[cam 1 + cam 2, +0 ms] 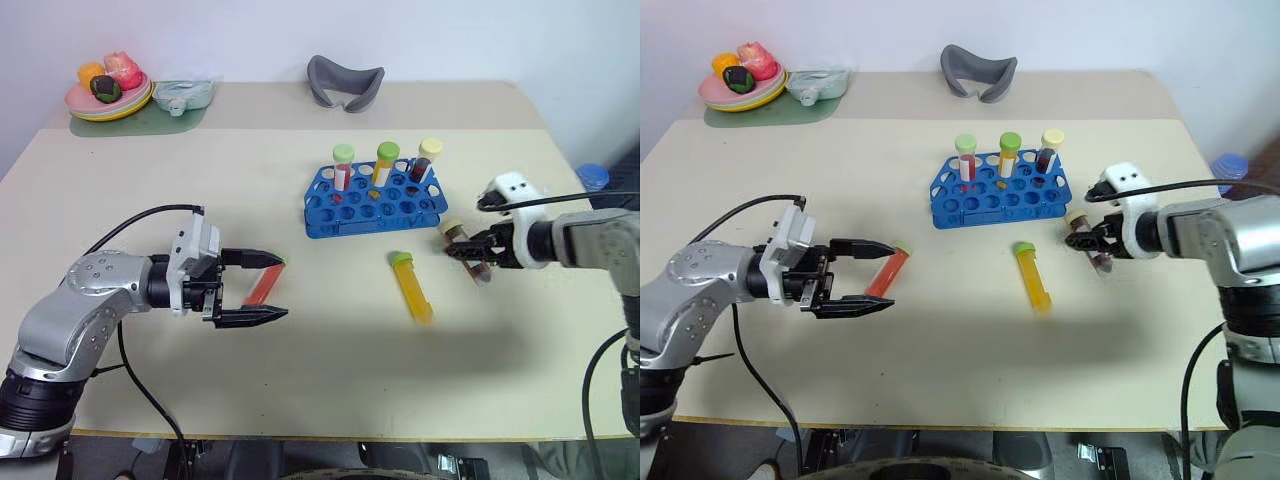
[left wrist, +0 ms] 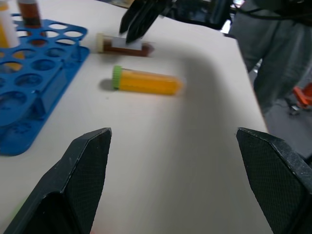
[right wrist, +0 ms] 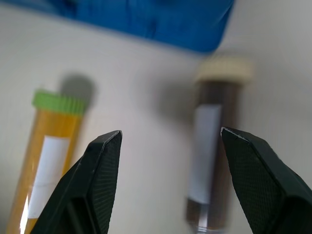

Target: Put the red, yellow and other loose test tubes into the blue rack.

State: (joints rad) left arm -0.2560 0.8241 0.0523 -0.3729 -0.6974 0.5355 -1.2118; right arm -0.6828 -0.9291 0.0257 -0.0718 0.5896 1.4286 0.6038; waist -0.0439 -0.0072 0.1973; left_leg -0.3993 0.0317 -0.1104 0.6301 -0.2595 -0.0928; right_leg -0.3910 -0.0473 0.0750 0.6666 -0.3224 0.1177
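Observation:
The blue rack stands mid-table with three capped tubes upright in its back row. A red tube lies on the table at the left, seen between the spread fingers of my left gripper, which is open and points right; I cannot tell whether it touches the tube. A yellow tube with a green cap lies in front of the rack. Right of it lies a dark brown tube with a cream cap. My right gripper hovers open just above the brown tube, gripping nothing.
At the far left corner a plate of toy fruit sits on a green mat beside a pale teal dish. A grey curved object rests at the back middle. The table's right edge lies close to my right arm.

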